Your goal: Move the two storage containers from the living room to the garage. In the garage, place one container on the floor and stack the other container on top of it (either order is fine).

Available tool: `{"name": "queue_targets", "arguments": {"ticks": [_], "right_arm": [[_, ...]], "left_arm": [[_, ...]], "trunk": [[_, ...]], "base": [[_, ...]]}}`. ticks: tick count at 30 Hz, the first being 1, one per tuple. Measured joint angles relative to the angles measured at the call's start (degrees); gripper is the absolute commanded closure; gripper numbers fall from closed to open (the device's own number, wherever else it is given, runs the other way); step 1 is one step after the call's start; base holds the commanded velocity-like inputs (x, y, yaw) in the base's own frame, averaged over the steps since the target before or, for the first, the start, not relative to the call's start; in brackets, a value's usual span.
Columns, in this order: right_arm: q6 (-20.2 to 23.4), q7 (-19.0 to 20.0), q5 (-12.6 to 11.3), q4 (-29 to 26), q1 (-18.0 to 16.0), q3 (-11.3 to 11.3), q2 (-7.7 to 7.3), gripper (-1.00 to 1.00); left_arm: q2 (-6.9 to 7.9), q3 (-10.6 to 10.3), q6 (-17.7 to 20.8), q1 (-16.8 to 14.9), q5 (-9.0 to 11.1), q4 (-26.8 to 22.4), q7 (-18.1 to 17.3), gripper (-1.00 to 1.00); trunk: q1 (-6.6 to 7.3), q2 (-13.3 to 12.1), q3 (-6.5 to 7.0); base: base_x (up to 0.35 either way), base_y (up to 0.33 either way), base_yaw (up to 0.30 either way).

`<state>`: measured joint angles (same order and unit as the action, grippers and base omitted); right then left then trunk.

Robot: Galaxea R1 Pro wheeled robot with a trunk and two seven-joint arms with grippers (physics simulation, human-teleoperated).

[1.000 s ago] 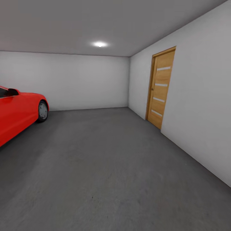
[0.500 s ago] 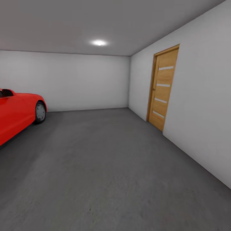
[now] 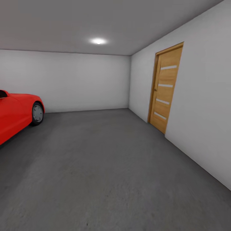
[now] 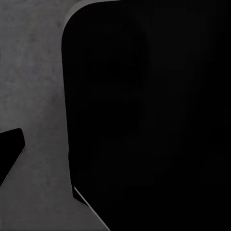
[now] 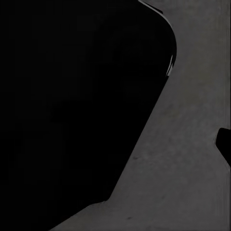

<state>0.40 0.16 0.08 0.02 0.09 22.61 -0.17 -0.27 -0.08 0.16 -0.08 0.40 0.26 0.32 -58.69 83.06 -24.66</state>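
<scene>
I am in the garage, with plain grey-white walls (image 3: 80, 83) and a dark grey floor (image 3: 106, 166) stretching ahead. The two storage containers are out of view, and so is the living room. In the left wrist view a small dark tip (image 4: 10, 154), seemingly a finger, juts over the mottled floor (image 4: 38, 96) beside a large black body (image 4: 154, 115). The right wrist view shows a similar dark tip (image 5: 224, 144) over the floor (image 5: 183, 168), next to a black mass (image 5: 72, 96). Whether the jaws are open or shut cannot be told.
A red car (image 3: 16, 112) is parked at the left, its front wheel (image 3: 37, 113) facing me. An orange-brown door with pale horizontal strips (image 3: 165, 93) is set in the right wall. A ceiling light (image 3: 98, 41) glows above.
The whole head view has shifted: the car slid further left and the door grew and moved right, so the camera has moved forward.
</scene>
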Motion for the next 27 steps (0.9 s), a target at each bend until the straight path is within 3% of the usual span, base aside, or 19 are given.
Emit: {"name": "queue_targets", "arguments": {"ticks": [27], "right_arm": [[0.11, -0.43, 0.64, 0.02, 0.0, 0.25, -0.08, -1.0]], "left_arm": [[0.02, 0.02, 0.0, 0.0, -0.38, 0.0, -0.23, -1.0]], "trunk": [[0.0, 0.0, 0.0]], "base": [[0.335, 0.0, 0.0]]}}
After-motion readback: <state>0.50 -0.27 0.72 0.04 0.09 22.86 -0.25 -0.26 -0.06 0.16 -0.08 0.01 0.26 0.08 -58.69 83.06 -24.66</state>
